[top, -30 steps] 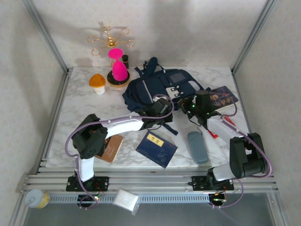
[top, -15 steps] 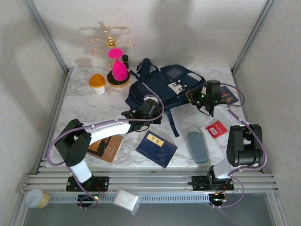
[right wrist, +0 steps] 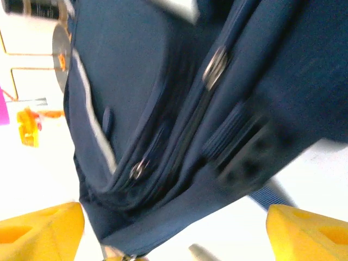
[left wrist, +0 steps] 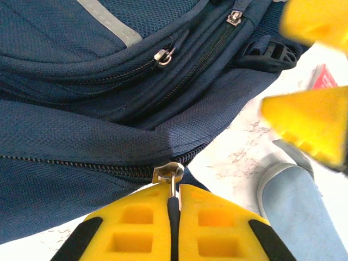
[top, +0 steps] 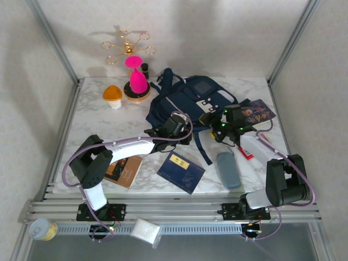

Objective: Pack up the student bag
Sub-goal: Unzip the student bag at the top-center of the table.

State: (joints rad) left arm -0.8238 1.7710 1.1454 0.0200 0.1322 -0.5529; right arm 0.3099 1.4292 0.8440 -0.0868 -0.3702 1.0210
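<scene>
Student bag [top: 182, 103] navy, pale-striped; table [top: 92, 117] white marble — grey-veined; left claw [left wrist: 174, 198] yellow.
</scene>
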